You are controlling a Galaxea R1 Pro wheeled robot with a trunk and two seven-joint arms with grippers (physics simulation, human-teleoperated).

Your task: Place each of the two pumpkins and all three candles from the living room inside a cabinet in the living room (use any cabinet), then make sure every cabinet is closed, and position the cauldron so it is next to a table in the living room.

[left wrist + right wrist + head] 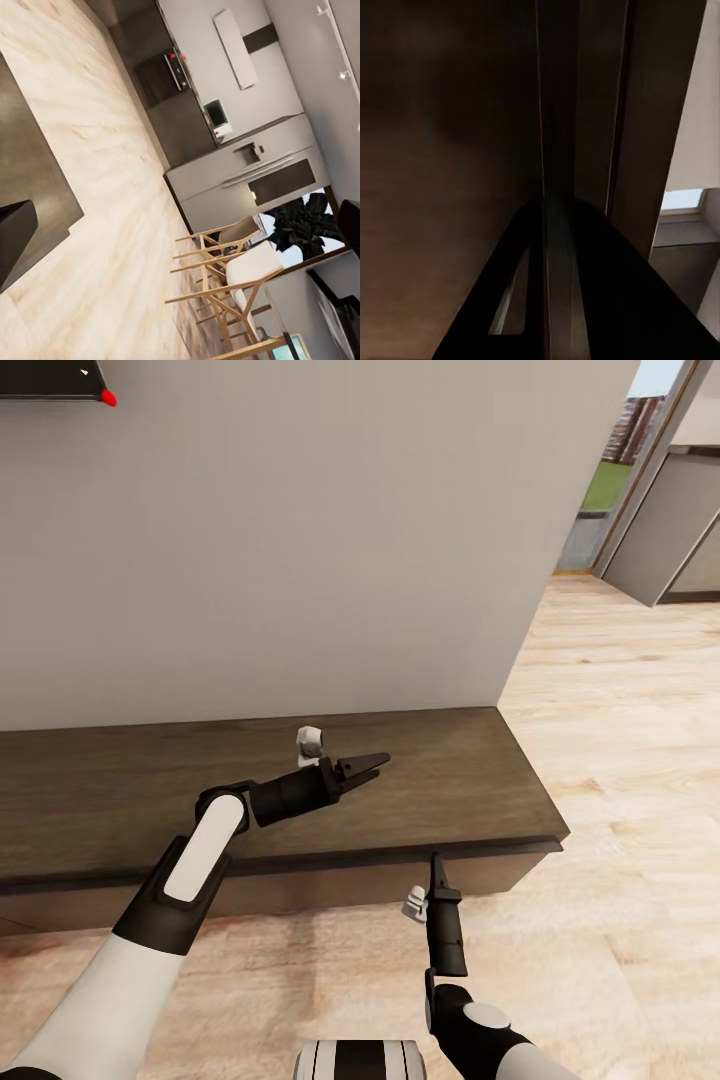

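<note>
Hovering over the cabinet [420, 780], the left tool [372, 766] gapes empty; the right tool [437, 868] looks pinched shut.

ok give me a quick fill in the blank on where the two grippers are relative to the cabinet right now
1. The left gripper hangs over the cabinet's flat ____.
2. The right gripper points at the cabinet's ____ edge.
3. The floor beside the cabinet is pale ____.
4. Behind the cabinet stands a plain grey ____.

Missing words: top; front; wood; wall
</note>
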